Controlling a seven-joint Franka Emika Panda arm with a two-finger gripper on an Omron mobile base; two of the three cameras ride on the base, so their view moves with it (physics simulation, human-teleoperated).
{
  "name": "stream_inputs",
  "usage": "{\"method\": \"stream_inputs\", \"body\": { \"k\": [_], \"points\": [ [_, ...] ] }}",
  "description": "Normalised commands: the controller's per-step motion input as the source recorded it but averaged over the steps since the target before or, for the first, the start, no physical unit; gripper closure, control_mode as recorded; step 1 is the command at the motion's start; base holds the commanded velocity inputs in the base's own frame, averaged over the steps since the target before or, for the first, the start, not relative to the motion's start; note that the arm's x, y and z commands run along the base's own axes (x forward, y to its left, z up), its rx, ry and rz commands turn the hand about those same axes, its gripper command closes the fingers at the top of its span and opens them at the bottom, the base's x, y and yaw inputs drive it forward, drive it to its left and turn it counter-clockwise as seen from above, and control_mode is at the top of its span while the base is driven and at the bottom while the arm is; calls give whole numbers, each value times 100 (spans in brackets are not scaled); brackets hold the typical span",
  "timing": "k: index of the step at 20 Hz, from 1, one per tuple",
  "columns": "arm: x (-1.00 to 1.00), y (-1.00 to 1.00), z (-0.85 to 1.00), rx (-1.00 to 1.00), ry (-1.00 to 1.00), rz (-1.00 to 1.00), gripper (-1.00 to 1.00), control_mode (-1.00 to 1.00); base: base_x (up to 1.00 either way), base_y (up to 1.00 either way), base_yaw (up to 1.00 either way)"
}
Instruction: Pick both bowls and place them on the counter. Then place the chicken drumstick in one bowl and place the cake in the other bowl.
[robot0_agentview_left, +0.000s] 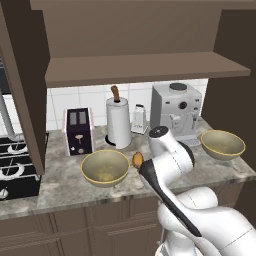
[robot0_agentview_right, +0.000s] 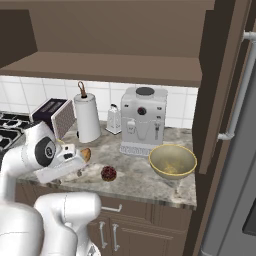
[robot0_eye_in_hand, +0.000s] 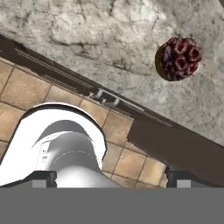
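Two olive-beige bowls stand on the counter (robot0_agentview_left: 60, 185): one (robot0_agentview_left: 105, 168) in front of the toaster, the other (robot0_agentview_left: 222, 145) near the right end, also seen in the right base view (robot0_agentview_right: 172, 161). The chicken drumstick (robot0_agentview_left: 137, 160) lies beside the first bowl, partly behind my arm; it also shows in the right base view (robot0_agentview_right: 86, 154). The cake (robot0_agentview_right: 108, 173) sits on the stone near the front edge. In the hand view my gripper (robot0_eye_in_hand: 111, 178) is open and holds nothing, looking down over the counter's front edge, with the cake (robot0_eye_in_hand: 178, 59) up and to the right.
A toaster (robot0_agentview_left: 79, 131), a paper towel roll (robot0_agentview_left: 118, 122), a grater (robot0_agentview_left: 139, 120) and a coffee machine (robot0_agentview_left: 176, 111) line the back wall. A stove (robot0_agentview_left: 15, 167) lies at the left. A dark wooden shelf (robot0_agentview_left: 145, 67) hangs overhead, and a tall cabinet wall (robot0_agentview_right: 215, 100) closes the right.
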Motion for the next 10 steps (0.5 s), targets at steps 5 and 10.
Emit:
{"method": "stream_inputs", "body": {
  "k": [5, 10],
  "points": [
    [0, -31, 0, 13, -8, -10, -100, -100, 0, 0, 0],
    [3, -30, 0, 7, -6, -8, -100, -100, 0, 0, 0]
  ]
}}
